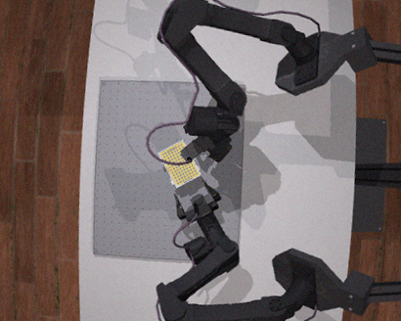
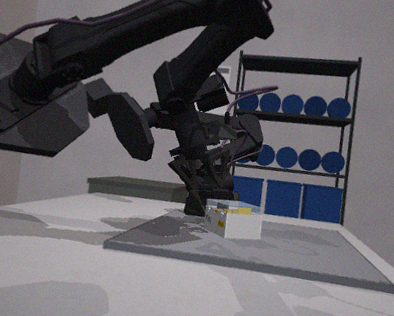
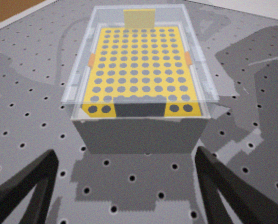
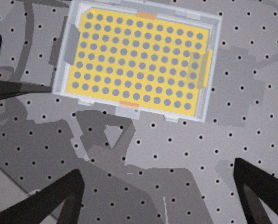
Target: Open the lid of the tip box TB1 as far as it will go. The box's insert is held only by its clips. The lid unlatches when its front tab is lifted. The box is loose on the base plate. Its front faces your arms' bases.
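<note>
Tip box TB1 (image 1: 174,166) (image 2: 244,227) (image 3: 140,135) (image 4: 135,60) stands on the base plate (image 1: 123,238) (image 2: 367,270), turned at an angle. Its clear lid (image 2: 219,203) (image 3: 77,75) lies closed over the yellow insert. A pale tab (image 4: 131,113) shows at the middle of the box's long front side in the right wrist view. My left gripper (image 3: 126,153) (image 1: 191,191) is open and empty, just off one short end of the box. My right gripper (image 4: 154,172) is open and empty, off the long front side. Its fingertips are hard to make out in the top and exterior views.
The right arm's wrist (image 1: 212,122) hangs close over the box's front side. The left arm's wrist (image 1: 210,230) is near it, with little room between the two grippers. One black finger of the left gripper reaches to the box's corner in the right wrist view.
</note>
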